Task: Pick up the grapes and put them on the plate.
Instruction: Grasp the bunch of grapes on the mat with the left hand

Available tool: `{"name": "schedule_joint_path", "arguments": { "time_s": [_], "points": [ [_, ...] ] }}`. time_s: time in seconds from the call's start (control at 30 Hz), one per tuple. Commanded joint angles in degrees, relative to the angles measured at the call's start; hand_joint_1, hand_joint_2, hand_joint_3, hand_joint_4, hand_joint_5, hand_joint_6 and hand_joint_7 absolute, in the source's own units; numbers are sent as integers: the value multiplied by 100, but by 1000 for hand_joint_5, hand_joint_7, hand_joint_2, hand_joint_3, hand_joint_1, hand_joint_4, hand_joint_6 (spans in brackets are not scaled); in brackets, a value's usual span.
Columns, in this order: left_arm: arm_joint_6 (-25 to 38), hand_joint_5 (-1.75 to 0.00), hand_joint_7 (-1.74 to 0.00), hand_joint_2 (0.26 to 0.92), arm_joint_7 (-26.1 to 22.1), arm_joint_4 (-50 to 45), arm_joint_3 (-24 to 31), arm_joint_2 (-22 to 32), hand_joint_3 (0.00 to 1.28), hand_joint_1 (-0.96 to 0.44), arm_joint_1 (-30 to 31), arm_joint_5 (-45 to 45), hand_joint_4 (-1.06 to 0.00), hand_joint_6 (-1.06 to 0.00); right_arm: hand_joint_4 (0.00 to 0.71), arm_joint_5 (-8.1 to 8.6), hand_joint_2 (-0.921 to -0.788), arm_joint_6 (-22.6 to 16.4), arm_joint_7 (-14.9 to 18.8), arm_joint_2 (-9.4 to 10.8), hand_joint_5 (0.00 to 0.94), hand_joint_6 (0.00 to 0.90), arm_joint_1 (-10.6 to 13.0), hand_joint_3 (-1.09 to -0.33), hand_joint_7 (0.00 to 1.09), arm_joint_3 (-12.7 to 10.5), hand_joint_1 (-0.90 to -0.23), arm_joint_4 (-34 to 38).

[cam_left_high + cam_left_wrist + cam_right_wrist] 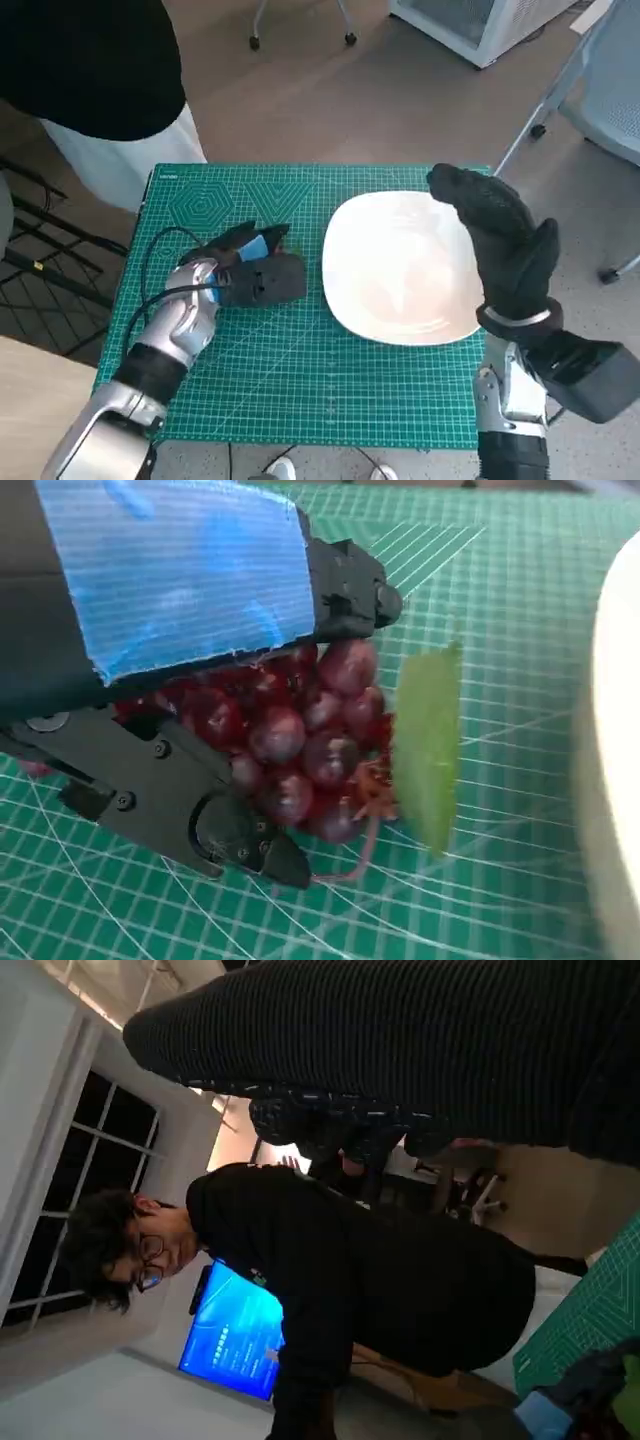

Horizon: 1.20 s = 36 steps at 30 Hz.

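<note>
A bunch of dark red grapes [300, 740] with a green leaf [428, 742] lies on the green cutting mat [300, 380]. My left hand [250, 268] covers the bunch, and its black fingers [200, 810] close round the grapes from both sides. In the head view the hand hides the grapes. The white plate [400, 268] lies on the mat just to the right of that hand, its rim [610, 780] near the leaf. My right hand [500, 240] in the black glove is raised over the plate's right edge, fingers apart, holding nothing.
A person in a black top [330, 1290] stands beyond the table's far left corner [90, 70]. Black cables [150, 270] run along my left forearm. Chair legs [300, 30] and a white cabinet [480, 25] stand on the floor beyond the table.
</note>
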Motion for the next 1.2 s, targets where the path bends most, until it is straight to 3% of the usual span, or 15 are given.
{"name": "schedule_joint_path", "arguments": {
  "time_s": [0.03,0.87,1.2],
  "points": [
    [-32,-7,-19,732,26,368,-112,-83,2,-124,-83,52,-56,-277,302,49,-921,18,-24,47,7,0,136,-561,582,-25,-413,38],
    [-161,-8,-13,739,217,1222,-123,-232,3,-115,-346,-34,-106,-327,301,7,-921,100,-49,41,5,0,149,-562,584,-16,-411,11],
    [-218,-22,-28,752,298,1305,-129,-244,7,-100,-377,-30,-183,-390,301,34,-921,117,-13,34,5,3,138,-563,587,-17,-409,14]
  ]
}}
